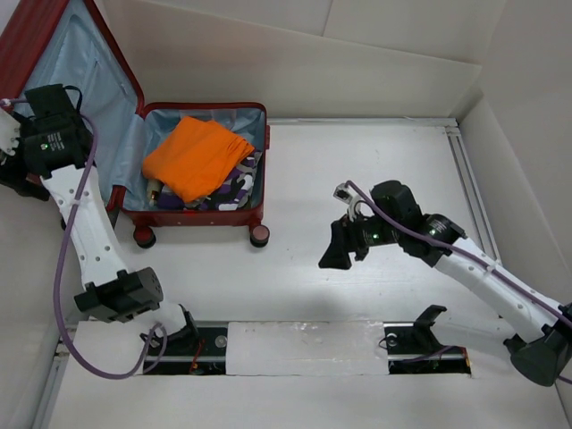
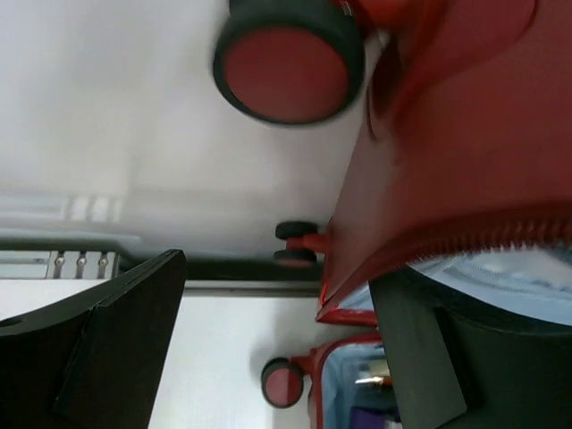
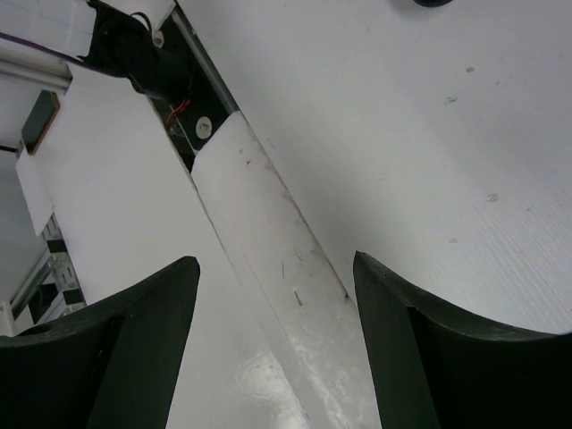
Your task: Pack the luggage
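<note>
The red luggage [image 1: 201,217] lies open at the back left, its lid [image 1: 40,36] raised with the light blue lining showing. An orange garment [image 1: 197,156] lies on top of purple and white items [image 1: 239,186] in the base. My left gripper [image 1: 22,174] is at the lid's outer edge. In the left wrist view its jaws stand wide open [image 2: 277,340], with the lid's red shell [image 2: 447,134] and zipper edge just beside the right finger [image 2: 429,357]. My right gripper [image 1: 338,248] is open and empty above the bare table, also in its wrist view [image 3: 277,268].
The luggage's dark wheels [image 1: 259,235] face the near side. White walls enclose the table [image 1: 357,179]. A mounting rail with cables [image 1: 304,349] runs along the near edge, between the arm bases.
</note>
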Controlling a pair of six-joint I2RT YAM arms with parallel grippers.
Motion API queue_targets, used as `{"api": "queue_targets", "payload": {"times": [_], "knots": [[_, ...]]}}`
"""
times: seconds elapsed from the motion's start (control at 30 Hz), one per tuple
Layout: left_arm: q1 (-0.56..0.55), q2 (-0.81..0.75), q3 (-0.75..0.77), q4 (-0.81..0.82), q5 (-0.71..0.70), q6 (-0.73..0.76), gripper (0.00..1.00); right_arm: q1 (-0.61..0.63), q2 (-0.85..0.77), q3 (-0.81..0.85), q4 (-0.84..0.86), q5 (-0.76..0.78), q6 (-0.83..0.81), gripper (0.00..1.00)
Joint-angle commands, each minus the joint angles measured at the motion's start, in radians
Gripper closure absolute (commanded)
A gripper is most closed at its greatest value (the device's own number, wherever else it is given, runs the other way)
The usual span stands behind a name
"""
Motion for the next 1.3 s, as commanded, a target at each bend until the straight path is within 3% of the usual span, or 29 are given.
{"api": "queue_targets", "payload": {"times": [0.0, 0.37, 0.6, 0.77, 0.87, 0.97, 1.07, 1.2, 1.27], "knots": [[0.024, -0.093, 0.010, 0.109, 0.020, 0.080, 0.21, 0.019, -0.037, 0.045, -0.004, 0.021, -0.026, 0.24], [0.033, 0.018, 0.144, 0.152, 0.075, 0.148, 0.26, 0.039, -0.037, 0.055, -0.054, 0.021, -0.044, 0.24], [0.033, 0.088, 0.254, 0.180, 0.076, 0.201, 0.41, 0.039, -0.056, 0.064, -0.099, 0.062, -0.054, 0.24], [0.033, 0.117, 0.265, 0.180, 0.077, 0.192, 0.67, 0.039, -0.066, 0.055, -0.119, 0.096, -0.054, 0.24], [0.033, 0.108, 0.236, 0.132, 0.116, 0.111, 0.96, 0.039, -0.076, 0.045, -0.119, 0.105, -0.054, 0.24], [-0.027, 0.057, 0.142, 0.111, 0.135, 0.024, 1.00, 0.039, -0.066, 0.045, -0.095, 0.114, -0.054, 0.24], [-0.178, -0.062, -0.003, 0.176, 0.195, -0.013, 1.00, 0.039, -0.037, 0.036, -0.061, 0.104, -0.032, 0.24], [-0.500, -0.246, -0.319, 0.282, 0.186, -0.050, 1.00, 0.039, -0.005, 0.036, -0.033, 0.104, -0.005, 0.24], [-0.630, -0.334, -0.420, 0.395, 0.286, -0.008, 1.00, 0.039, 0.007, 0.036, -0.019, 0.094, 0.006, 0.24]]}}
